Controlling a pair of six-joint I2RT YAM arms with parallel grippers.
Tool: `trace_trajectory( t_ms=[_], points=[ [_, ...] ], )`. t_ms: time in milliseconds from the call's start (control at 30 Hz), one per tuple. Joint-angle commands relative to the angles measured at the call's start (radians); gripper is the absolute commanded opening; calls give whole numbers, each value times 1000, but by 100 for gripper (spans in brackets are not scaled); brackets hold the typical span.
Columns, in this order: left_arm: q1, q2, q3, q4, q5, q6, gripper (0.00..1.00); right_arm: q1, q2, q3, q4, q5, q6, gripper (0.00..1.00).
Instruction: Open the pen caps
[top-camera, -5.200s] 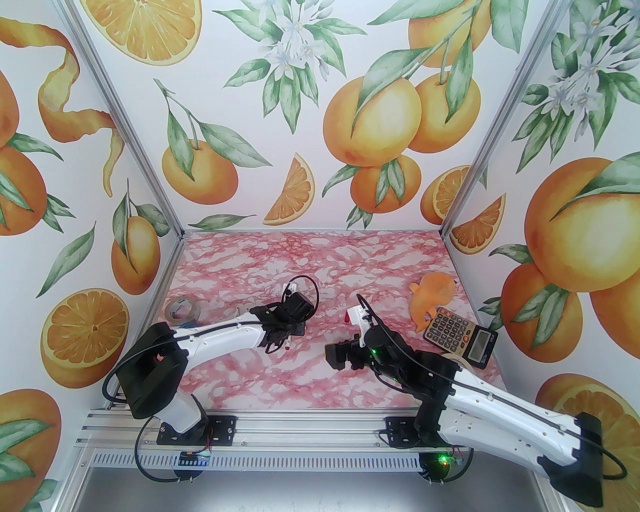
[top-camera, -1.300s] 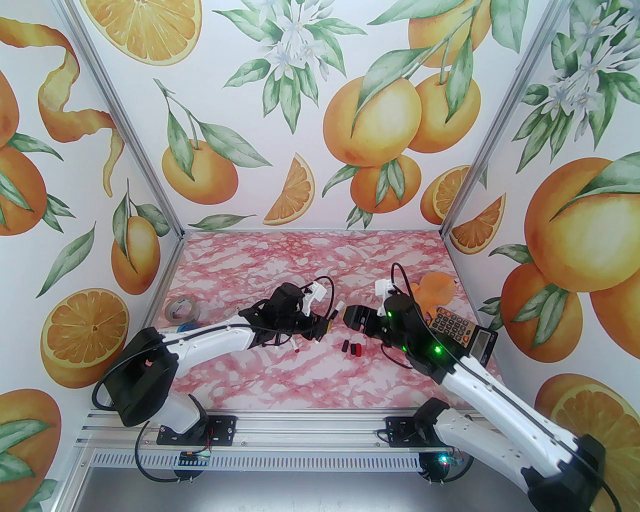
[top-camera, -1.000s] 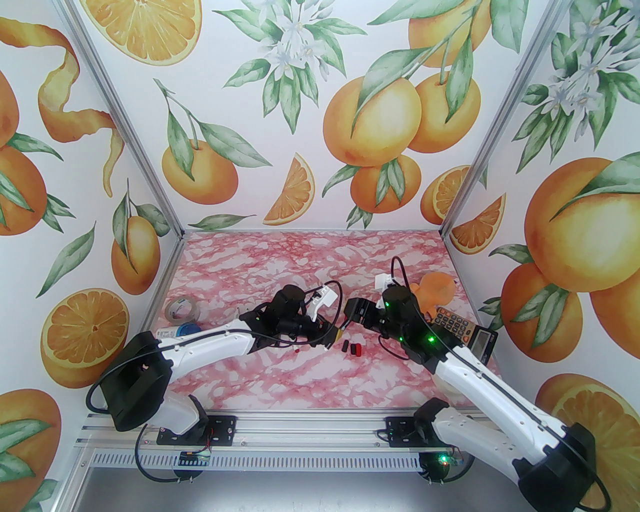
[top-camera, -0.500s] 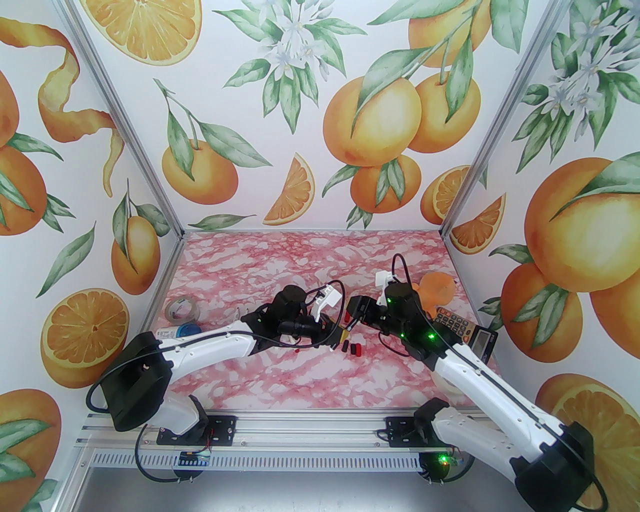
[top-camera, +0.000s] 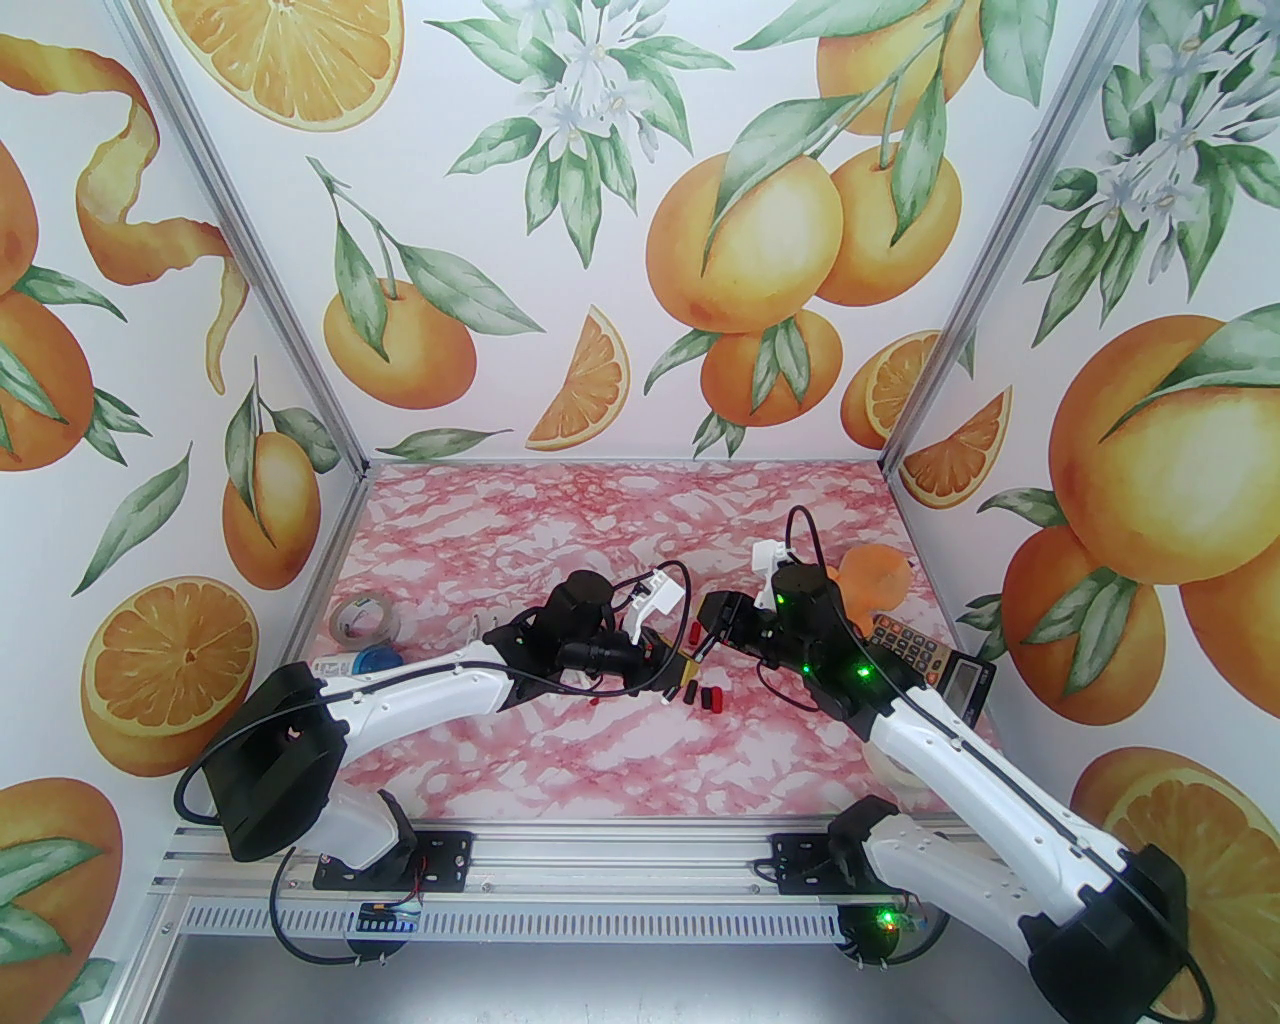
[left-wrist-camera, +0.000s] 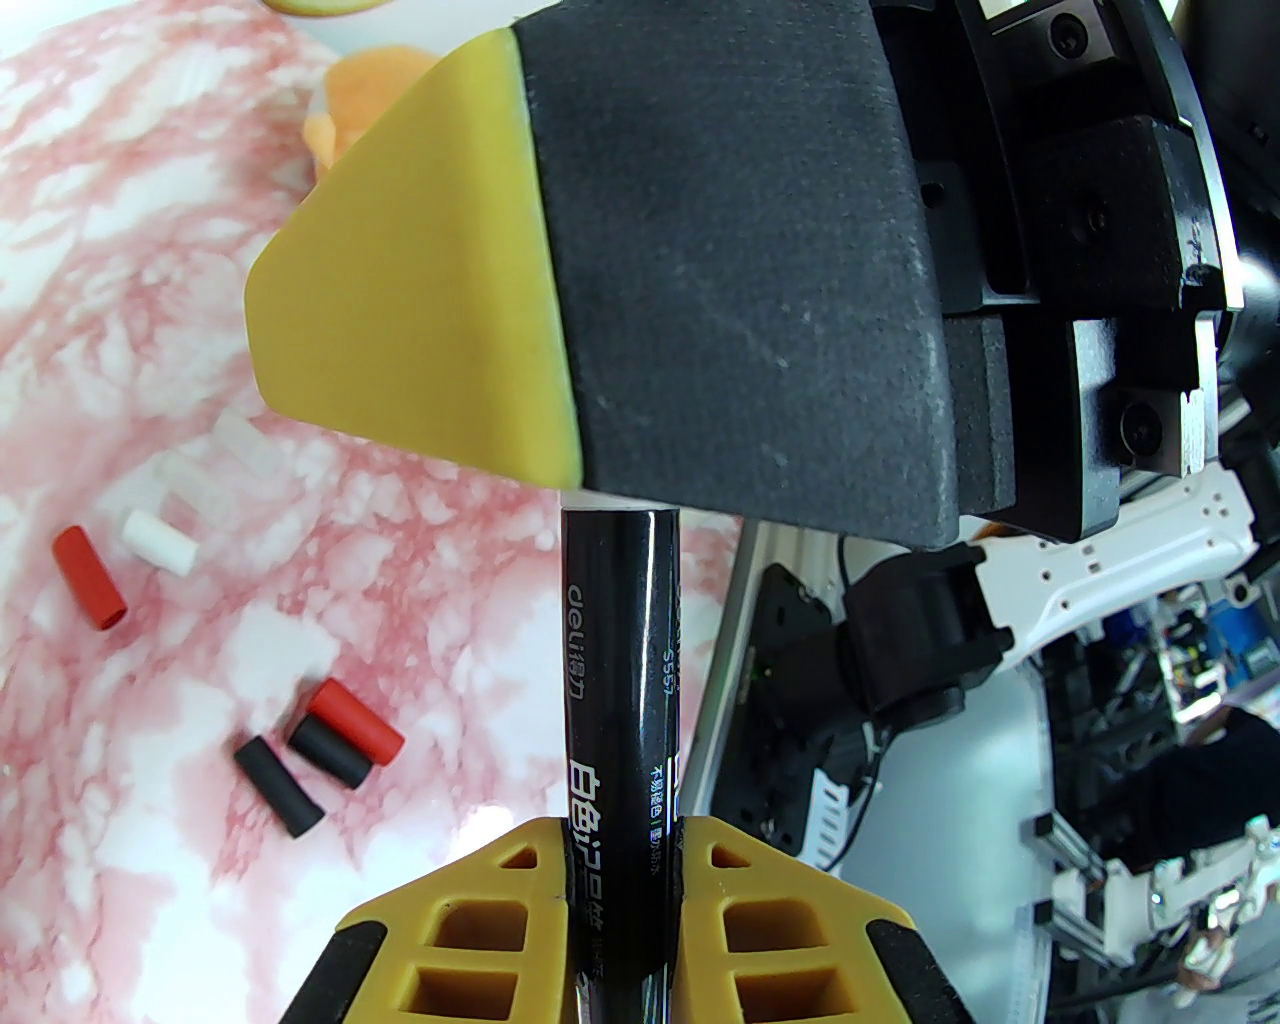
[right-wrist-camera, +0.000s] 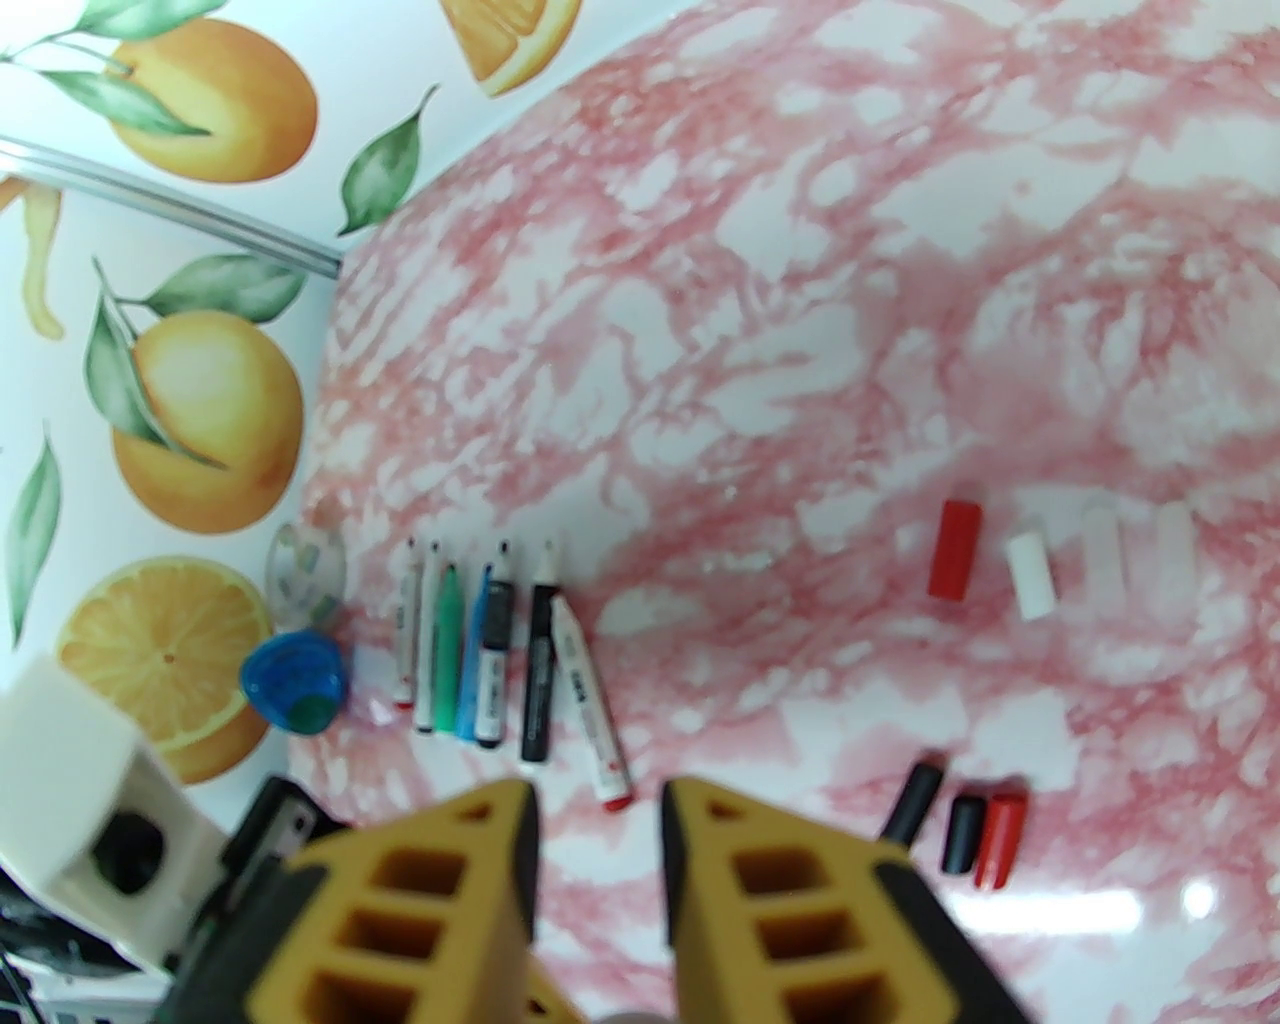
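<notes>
While the black pen (left-wrist-camera: 620, 700) was clamped by its barrel between the fingers of the left tool (left-wrist-camera: 622, 838), its far end was hidden behind a finger (left-wrist-camera: 720, 250) of the right tool (right-wrist-camera: 597, 800), so the cap on that end could not be seen. The pen was held off the tabletop (right-wrist-camera: 800, 300), between the two arms, and was pointed from the left tool toward the right one. The jaws of the right tool stood narrow, with a slim gap between them. Whether they were pressed on the cap could not be told.

The following risks were judged:

- If the right tool were closed on the barrel rather than the cap, nothing would be separated by a pull, and the pen could be dragged through the left grip.
- If the pull were made off the pen's axis, the cap could be jammed or the barrel levered out of the left fingers.
- If the cap were gripped only at its edge, it could be flicked away on release from the barrel and lost among the others.

Loose caps (left-wrist-camera: 330, 750), red, black and white, were seen lying on the tabletop near the two tools. A row of pens (right-wrist-camera: 490, 650) was laid well apart from them, toward the left wall, beside a blue round item (right-wrist-camera: 295, 685).
</notes>
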Motion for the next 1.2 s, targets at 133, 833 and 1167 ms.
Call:
trace_trajectory(
  t_ms=[133, 833, 1167],
  points=[
    [-4, 4, 16, 32, 8, 5, 16, -3, -16, 0, 25, -28, 4, 22],
    [-22, 19, -4, 125, -32, -55, 32, -3, -48, 17, 30, -25, 28, 11],
    [-47, 53, 7, 177, -36, -78, 34, -5, -69, 1, 55, -33, 46, 10]
  ],
)
